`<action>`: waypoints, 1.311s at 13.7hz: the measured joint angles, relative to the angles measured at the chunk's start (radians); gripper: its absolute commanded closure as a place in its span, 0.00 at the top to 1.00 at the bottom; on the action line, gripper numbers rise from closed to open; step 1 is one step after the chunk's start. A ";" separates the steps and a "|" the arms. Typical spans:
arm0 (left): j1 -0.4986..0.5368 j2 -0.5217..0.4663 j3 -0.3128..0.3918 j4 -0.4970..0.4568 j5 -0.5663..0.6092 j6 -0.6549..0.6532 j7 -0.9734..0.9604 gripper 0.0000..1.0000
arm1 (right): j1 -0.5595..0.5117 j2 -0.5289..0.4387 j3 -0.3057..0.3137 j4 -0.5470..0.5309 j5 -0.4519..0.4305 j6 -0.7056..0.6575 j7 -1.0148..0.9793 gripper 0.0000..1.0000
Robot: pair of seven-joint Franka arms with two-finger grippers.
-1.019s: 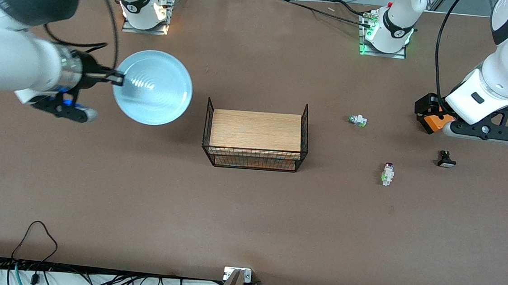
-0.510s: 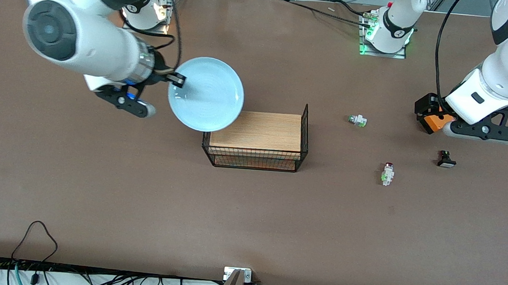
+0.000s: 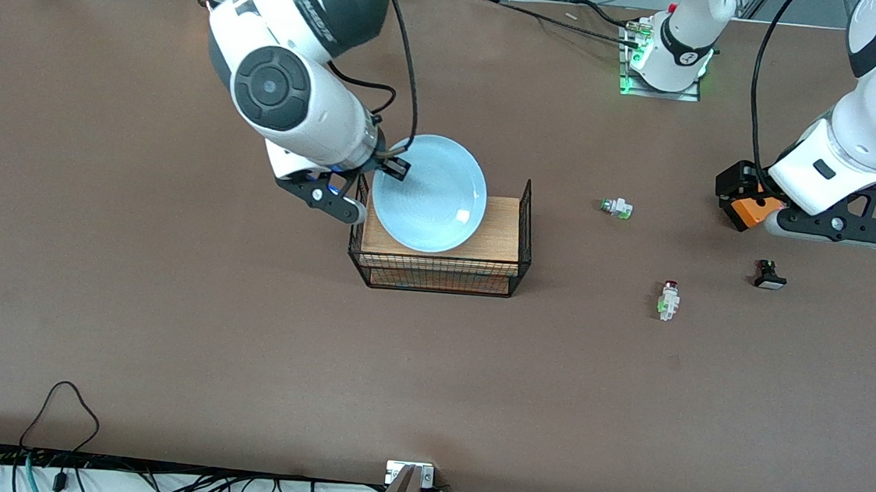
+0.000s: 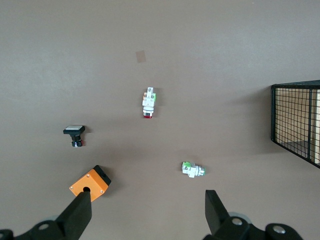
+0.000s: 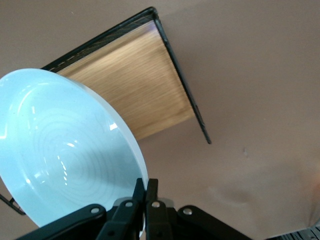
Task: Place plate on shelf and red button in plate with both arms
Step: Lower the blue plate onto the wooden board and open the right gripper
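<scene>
My right gripper is shut on the rim of the pale blue plate and holds it over the wooden top of the wire rack. In the right wrist view the plate is pinched at its edge by the gripper, above the rack's wooden shelf. The red button lies on the table toward the left arm's end; it also shows in the left wrist view. My left gripper is open and empty, up over the table near an orange box.
A white switch with a green cap lies between the rack and the left arm. A black switch with a white face lies near the orange box. Cables run along the table's near edge.
My right arm has carried the plate from the right arm's end of the table to over the rack. The left arm has not moved.
</scene>
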 measured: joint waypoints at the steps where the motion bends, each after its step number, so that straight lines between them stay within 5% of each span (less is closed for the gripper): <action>1: 0.000 0.000 0.000 0.000 0.000 0.000 0.000 1.00 | 0.015 0.002 0.000 -0.018 -0.016 0.025 0.003 0.00; 18: 0.002 0.000 0.001 0.000 0.000 -0.001 0.000 1.00 | 0.102 0.017 -0.001 -0.214 -0.100 0.272 0.010 0.00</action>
